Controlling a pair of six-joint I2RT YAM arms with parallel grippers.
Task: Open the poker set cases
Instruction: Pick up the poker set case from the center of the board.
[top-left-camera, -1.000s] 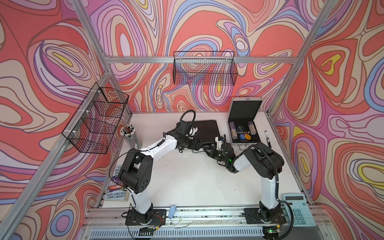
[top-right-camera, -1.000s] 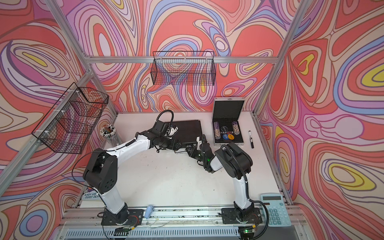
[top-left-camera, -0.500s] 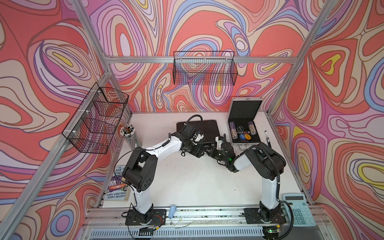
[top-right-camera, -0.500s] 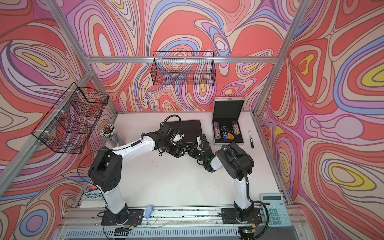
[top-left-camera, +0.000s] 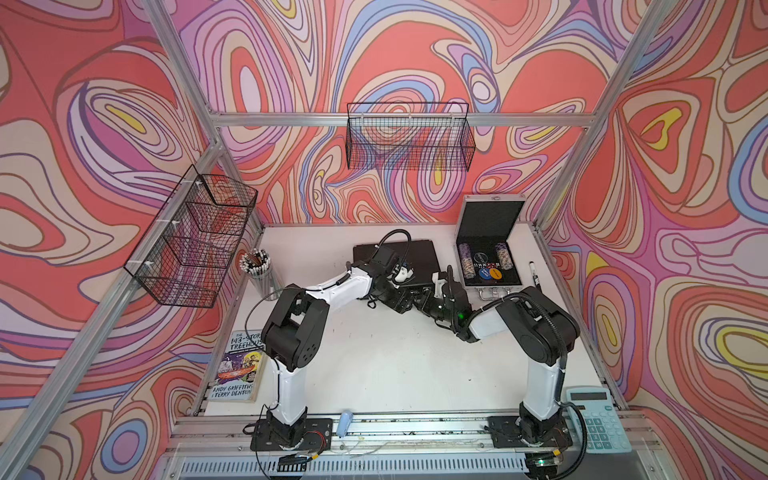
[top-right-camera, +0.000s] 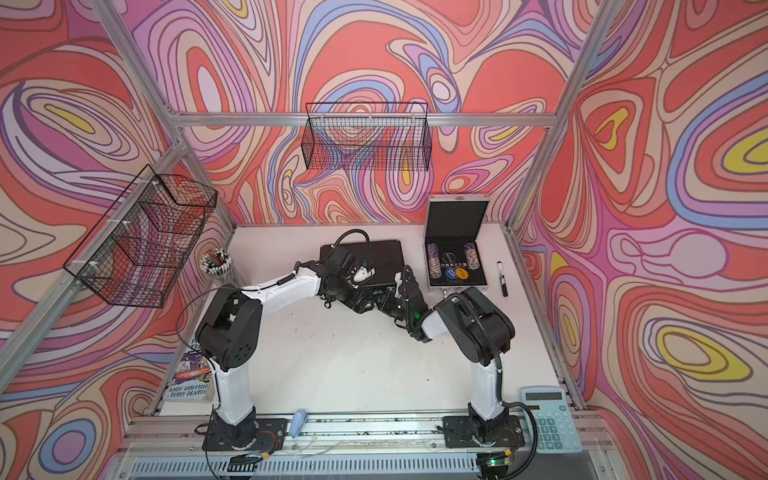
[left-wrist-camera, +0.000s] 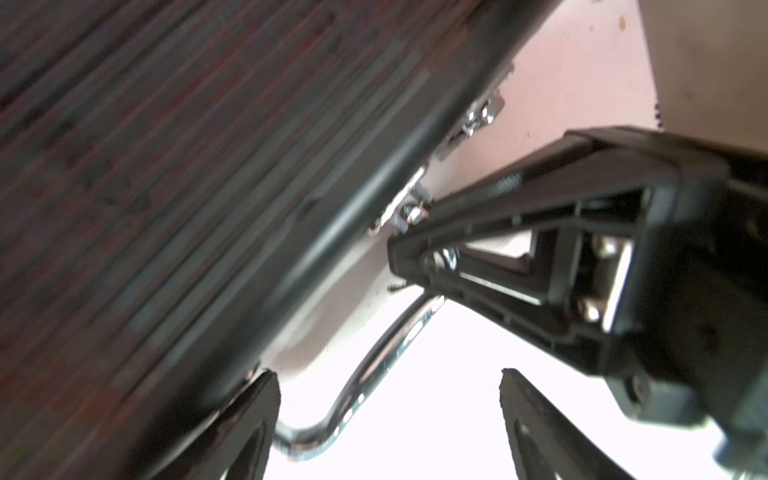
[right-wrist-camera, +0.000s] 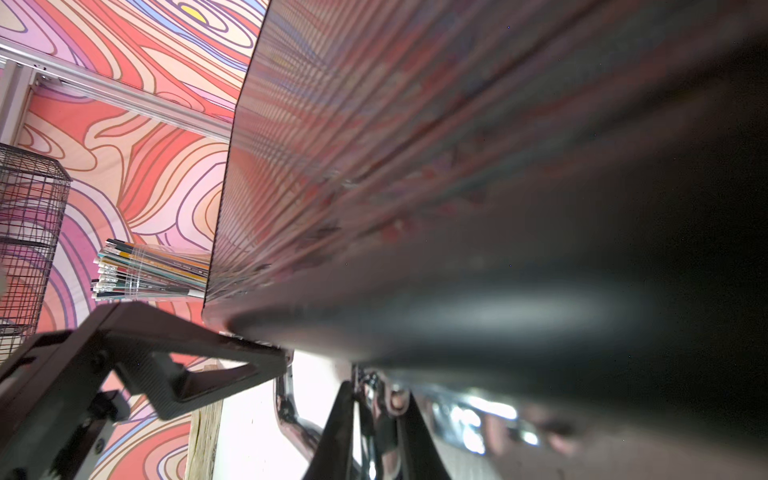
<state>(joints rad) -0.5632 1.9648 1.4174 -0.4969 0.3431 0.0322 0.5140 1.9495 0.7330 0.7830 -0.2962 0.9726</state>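
The poker set cases lie toward the back of the white bench (top-left-camera: 395, 365). The black case (top-left-camera: 422, 257) lies flat and closed. The silver case (top-left-camera: 488, 218) sits just beside it on the right arm's side, with its lid raised upright and chips (top-left-camera: 465, 259) in its tray.

Both arms meet at the black case's front edge, where its chrome handle (left-wrist-camera: 395, 340) sticks out. The left gripper (left-wrist-camera: 384, 372) has its jaws spread wide with one end of the handle between them, and one finger (right-wrist-camera: 249, 357) touches the case's front rim. The right gripper (right-wrist-camera: 376, 395) has its jaws almost pressed together, pinching what looks like the handle's other end. The close view is too blurred to rule out the latch beside it.

A marker (top-left-camera: 534, 274) lies past the silver case, farther from the black case. A cup of pencils (top-left-camera: 255, 266) stands well apart from the black case on the left arm's side.
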